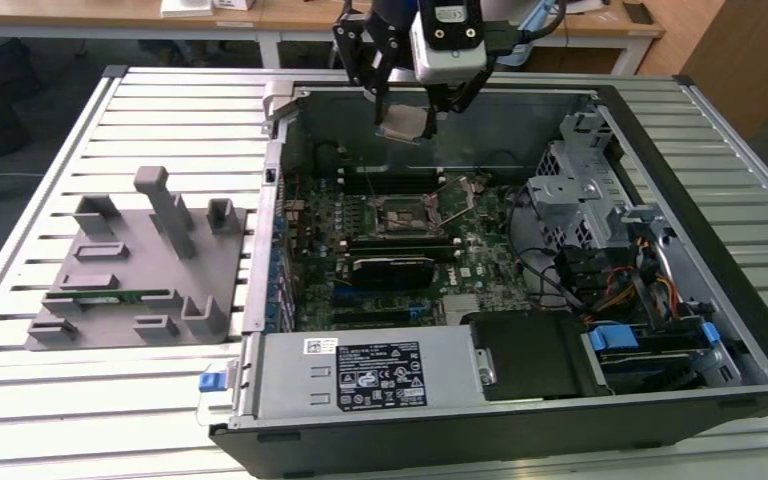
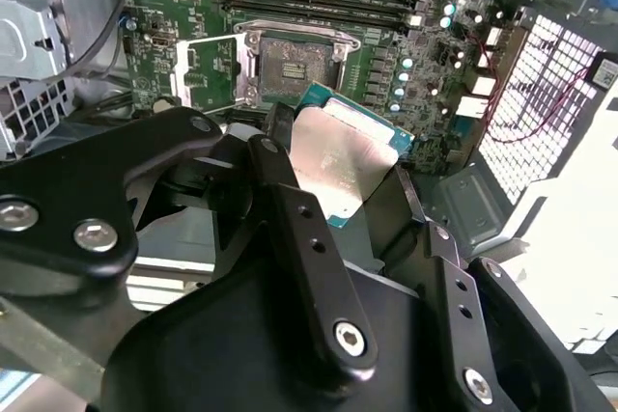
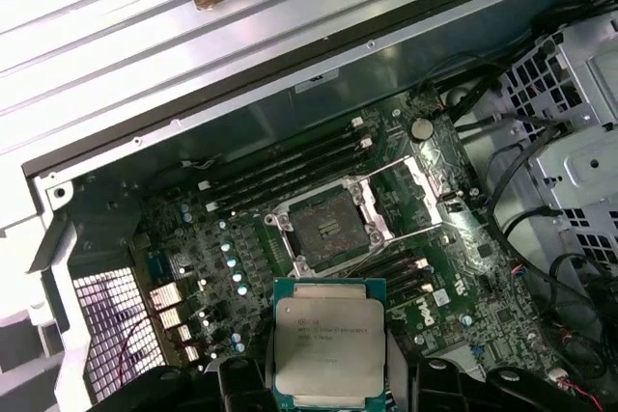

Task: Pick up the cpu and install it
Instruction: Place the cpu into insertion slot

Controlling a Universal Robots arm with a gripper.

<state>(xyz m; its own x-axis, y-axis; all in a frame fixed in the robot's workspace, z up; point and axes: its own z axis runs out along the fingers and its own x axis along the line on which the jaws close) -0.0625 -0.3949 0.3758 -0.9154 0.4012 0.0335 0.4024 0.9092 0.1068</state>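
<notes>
CPU (image 3: 328,340) is clamped in the hand (image 1: 407,108), raised over the open case (image 1: 704,250); socket (image 3: 328,229) empty; fingers (image 2: 290,209) hide its lower edge.

Black end effector (image 2: 340,166) of matte linkage bars, silver hex screws (image 2: 350,339), and a grey camera housing (image 1: 448,38) at the wrist

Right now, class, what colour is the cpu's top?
The cpu top is silvery, its rim green; best in the first wrist view.

Grey fixture plate (image 1: 104,330) with green memory stick (image 1: 115,294) on slatted table (image 1: 64,400), beside open computer case (image 1: 491,440).
</notes>
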